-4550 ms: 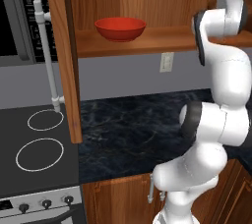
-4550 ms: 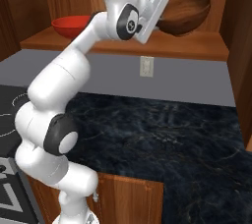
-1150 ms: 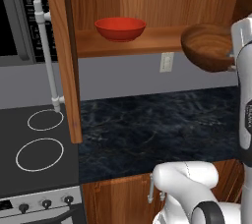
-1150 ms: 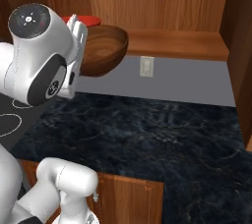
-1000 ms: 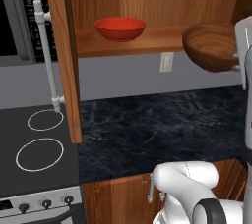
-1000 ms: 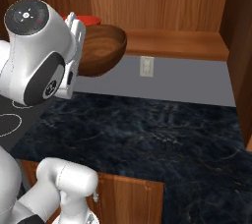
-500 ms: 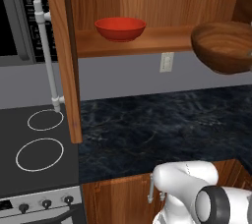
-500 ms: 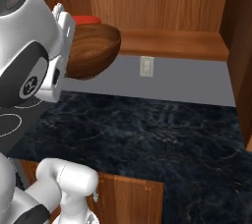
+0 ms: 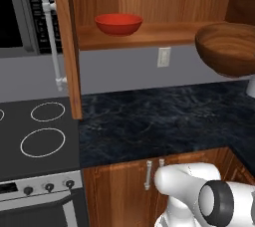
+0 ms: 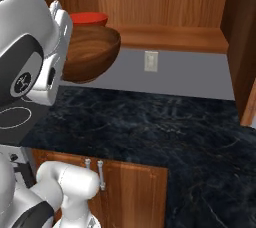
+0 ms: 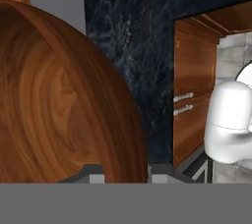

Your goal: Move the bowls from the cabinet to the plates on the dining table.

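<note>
The gripper (image 11: 120, 176) is clamped on the rim of the round dark brown wooden bowl (image 10: 87, 52), carrying it in the air out in front of the warm brown wooden wall cabinet (image 9: 64, 47) and above the black marbled worktop (image 9: 154, 121). In the hand view the rim runs right between the two fingertips, with the bowl's grained hollow spreading off to one side of the gripper. Beyond the gripper, on the cabinet shelf (image 9: 149, 34), sits the glossy red round bowl (image 9: 118, 23). The brown bowl looks rigid and smooth, probably light but slick; a pinch at one edge lets it swing or slip, so I'd judge slow, level travel safest.
</note>
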Controlling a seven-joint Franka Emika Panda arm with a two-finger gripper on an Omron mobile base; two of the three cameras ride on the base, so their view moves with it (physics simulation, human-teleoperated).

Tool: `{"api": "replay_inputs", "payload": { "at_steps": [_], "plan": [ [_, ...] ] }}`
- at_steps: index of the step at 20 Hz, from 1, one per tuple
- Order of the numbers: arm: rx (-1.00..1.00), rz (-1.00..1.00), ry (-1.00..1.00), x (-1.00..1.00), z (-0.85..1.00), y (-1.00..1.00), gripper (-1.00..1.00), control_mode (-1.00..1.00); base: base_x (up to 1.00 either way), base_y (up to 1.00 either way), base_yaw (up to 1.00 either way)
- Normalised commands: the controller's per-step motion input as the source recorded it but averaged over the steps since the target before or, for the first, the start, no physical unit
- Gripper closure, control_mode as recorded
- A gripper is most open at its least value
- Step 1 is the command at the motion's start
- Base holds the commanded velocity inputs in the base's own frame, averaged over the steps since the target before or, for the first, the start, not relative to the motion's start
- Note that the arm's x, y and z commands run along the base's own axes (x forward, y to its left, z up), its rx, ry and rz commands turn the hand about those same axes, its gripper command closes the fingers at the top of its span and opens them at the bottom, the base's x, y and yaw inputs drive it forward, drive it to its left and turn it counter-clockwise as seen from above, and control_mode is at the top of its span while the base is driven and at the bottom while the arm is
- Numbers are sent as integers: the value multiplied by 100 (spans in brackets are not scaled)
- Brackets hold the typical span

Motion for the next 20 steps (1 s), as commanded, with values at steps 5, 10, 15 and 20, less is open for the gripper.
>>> {"api": "replay_inputs", "payload": {
  "at_steps": [5,10,15,20],
  "plan": [
    [0,0,0,0,0,0,100,100,-62,7,0],
    [0,0,0,0,0,0,100,100,-62,7,0],
    [0,0,0,0,0,0,100,100,-62,6,0],
    [0,0,0,0,0,0,100,100,-62,8,0]
  ]
}}
